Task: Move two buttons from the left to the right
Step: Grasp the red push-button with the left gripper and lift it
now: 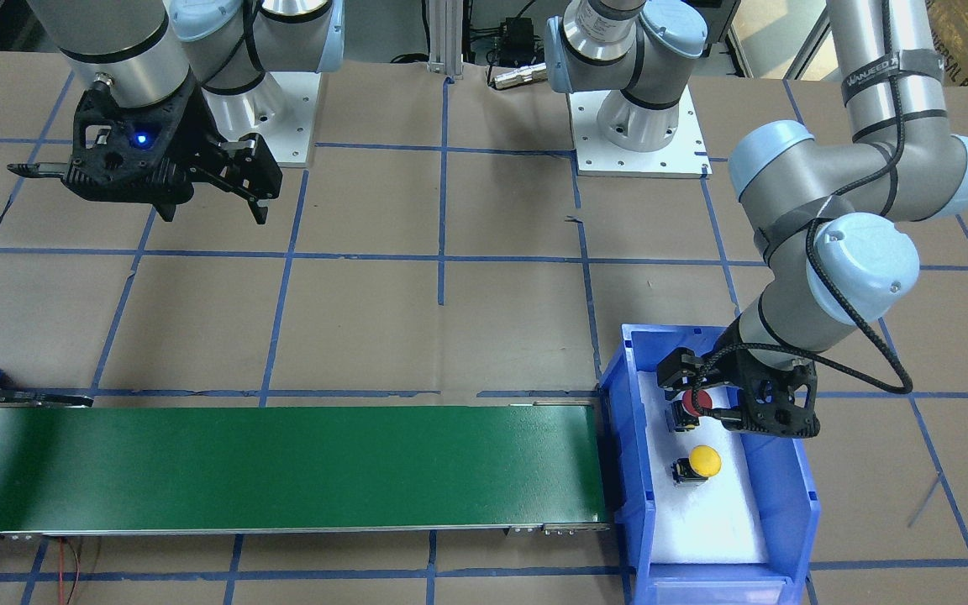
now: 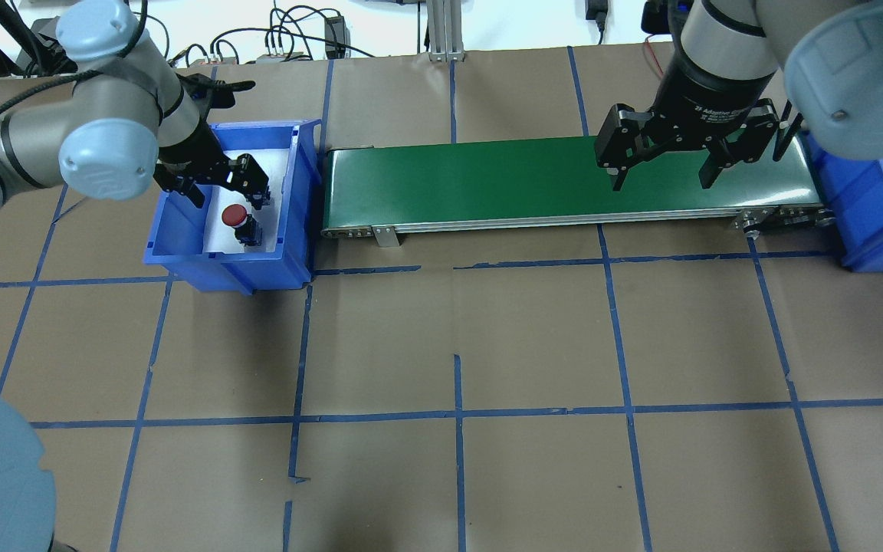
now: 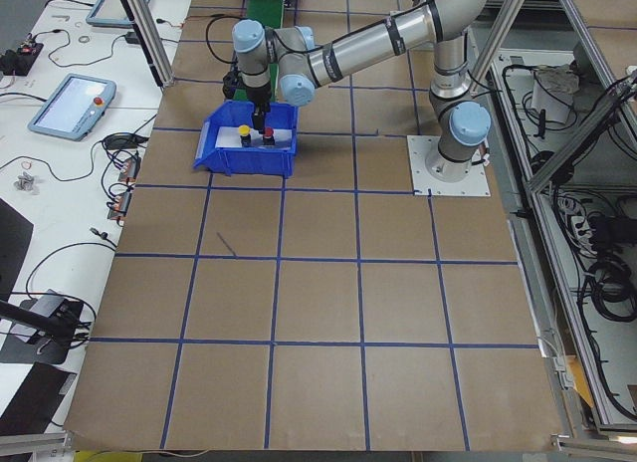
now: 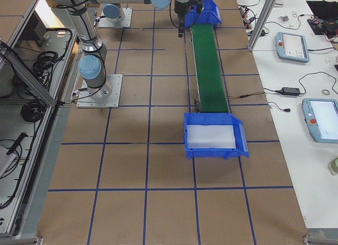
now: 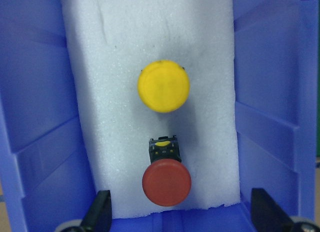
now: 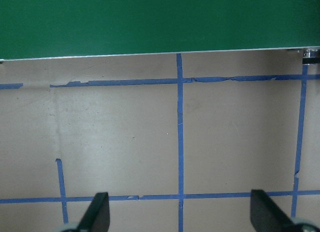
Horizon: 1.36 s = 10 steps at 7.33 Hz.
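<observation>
The red button [image 1: 697, 402] and the yellow button [image 1: 705, 460] stand on white foam in the left blue bin [image 1: 795, 496]. In the left wrist view the red button [image 5: 166, 182] is nearest, with the yellow button [image 5: 163, 86] beyond it. My left gripper [image 1: 715, 407] is open inside the bin, its fingers [image 5: 100, 214] wide apart above the red button [image 2: 235, 215], not touching it. My right gripper [image 2: 662, 175] is open and empty, hovering over the table beside the green conveyor belt [image 2: 533, 180] near its right end.
The belt [image 1: 282, 466] runs between the left bin [image 2: 227, 272] and a second blue bin [image 2: 882, 230] at its right end, which holds only white foam [image 4: 211, 137]. Brown table with blue tape grid [image 6: 180, 142] lies under the right gripper.
</observation>
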### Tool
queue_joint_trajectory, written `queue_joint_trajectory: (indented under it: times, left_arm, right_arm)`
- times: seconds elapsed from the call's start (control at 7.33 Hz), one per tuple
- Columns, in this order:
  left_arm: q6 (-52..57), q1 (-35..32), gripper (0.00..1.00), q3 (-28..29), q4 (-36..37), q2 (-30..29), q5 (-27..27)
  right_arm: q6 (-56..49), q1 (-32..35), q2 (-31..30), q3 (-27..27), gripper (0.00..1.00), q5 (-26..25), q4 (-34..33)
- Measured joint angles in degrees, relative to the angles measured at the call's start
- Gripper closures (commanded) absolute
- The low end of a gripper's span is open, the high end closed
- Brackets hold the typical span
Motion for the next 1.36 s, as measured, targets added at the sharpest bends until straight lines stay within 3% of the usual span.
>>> queue_joint_trajectory:
  times: [0.27, 0.55, 0.68, 0.95, 1.36]
  left_arm:
    - [1.2, 1.1, 0.15, -1.7, 1.8, -0.5, -0.1]
    - [1.4, 1.4, 0.32, -1.9, 2.0, -0.6, -0.4]
    - [1.4, 1.4, 0.49, -1.9, 2.1, -0.6, -0.4]
    - [0.6, 1.5, 0.66, -2.0, 2.0, -0.4, -0.5]
    - [-1.0, 1.5, 0.67, -1.3, 1.5, 0.5, -0.4]
  right_arm:
    - [0.0, 0.0, 0.0, 0.0, 0.0, 0.0, 0.0]
    - [0.0, 0.0, 0.0, 0.1, 0.0, 0.0, 0.1]
    - [0.0, 0.0, 0.0, 0.1, 0.0, 0.0, 0.0]
    - [0.0, 0.0, 0.0, 0.1, 0.0, 0.0, 0.0]
    - [0.0, 0.0, 0.0, 0.1, 0.0, 0.0, 0.0]
